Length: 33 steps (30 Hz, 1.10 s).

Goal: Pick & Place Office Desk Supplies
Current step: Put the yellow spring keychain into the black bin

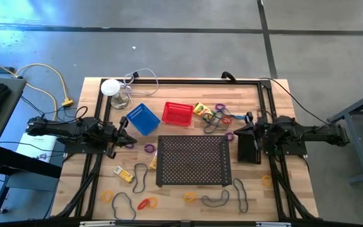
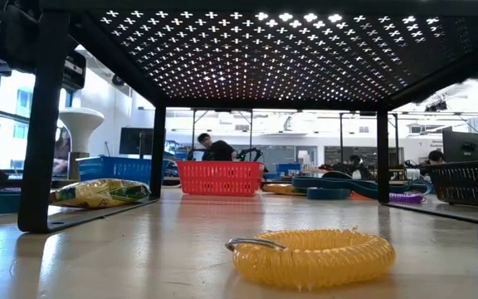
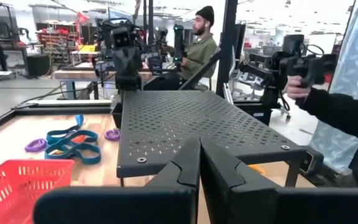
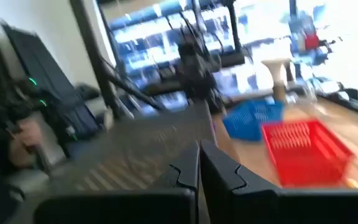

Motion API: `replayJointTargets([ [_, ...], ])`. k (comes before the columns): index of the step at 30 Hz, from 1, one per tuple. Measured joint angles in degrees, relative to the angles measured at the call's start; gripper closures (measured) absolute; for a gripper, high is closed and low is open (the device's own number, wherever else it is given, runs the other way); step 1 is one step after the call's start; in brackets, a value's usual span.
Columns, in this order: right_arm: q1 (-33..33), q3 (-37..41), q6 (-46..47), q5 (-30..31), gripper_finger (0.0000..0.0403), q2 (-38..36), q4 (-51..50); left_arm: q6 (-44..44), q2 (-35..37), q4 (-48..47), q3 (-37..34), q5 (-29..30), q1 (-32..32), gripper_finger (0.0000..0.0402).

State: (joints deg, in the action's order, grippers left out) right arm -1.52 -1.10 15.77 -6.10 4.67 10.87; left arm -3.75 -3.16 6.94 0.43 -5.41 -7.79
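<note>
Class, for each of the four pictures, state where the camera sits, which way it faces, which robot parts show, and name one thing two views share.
High view: overhead, facing straight down; both arms, left end effector, right end effector.
Low view: table height, under the black tray, facing the room; part of the left arm visible.
Left wrist view: looks across the table; own shut fingers.
Right wrist view: looks back across the table; own shut fingers.
Shared: the red basket shows in all four.

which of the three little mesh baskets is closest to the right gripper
The black basket. It sits on the right side of the table directly beside the right gripper, while the red basket and blue basket lie farther toward the table's middle and left.
</note>
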Motion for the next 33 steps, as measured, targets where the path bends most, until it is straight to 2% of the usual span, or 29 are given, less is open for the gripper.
replayJointTargets([
  [5,0.0,-0.2,0.2,-5.9,0.04,0.0,8.9,-4.0,0.0,0.0,0.0,-0.2,0.0,0.0401],
  [8,0.0,-3.4,-2.2,-6.1,0.04,0.0,8.8,-4.3,0.0,0.0,0.0,-0.3,0.0,0.0401],
  [14,2.3,-16.5,-2.0,-4.5,0.04,6.3,-6.3,-5.2,0.0,0.0,0.0,0.3,0.0,0.0401],
  [19,7.5,-28.6,1.5,2.2,0.04,17.4,-21.7,-5.3,0.0,0.0,0.0,1.2,0.0,0.0401],
  [25,15.8,-43.8,14.9,3.7,0.04,33.4,-37.0,-5.3,0.0,-0.1,0.0,1.2,0.0,0.0401],
  [29,22.5,-51.1,29.5,3.6,0.04,42.9,-44.3,-5.3,0.0,-0.1,0.0,1.2,0.0,0.0401],
  [33,29.4,-54.1,50.1,2.6,0.04,50.5,-50.7,-5.3,0.0,-0.1,0.0,1.2,0.0,0.0401],
])
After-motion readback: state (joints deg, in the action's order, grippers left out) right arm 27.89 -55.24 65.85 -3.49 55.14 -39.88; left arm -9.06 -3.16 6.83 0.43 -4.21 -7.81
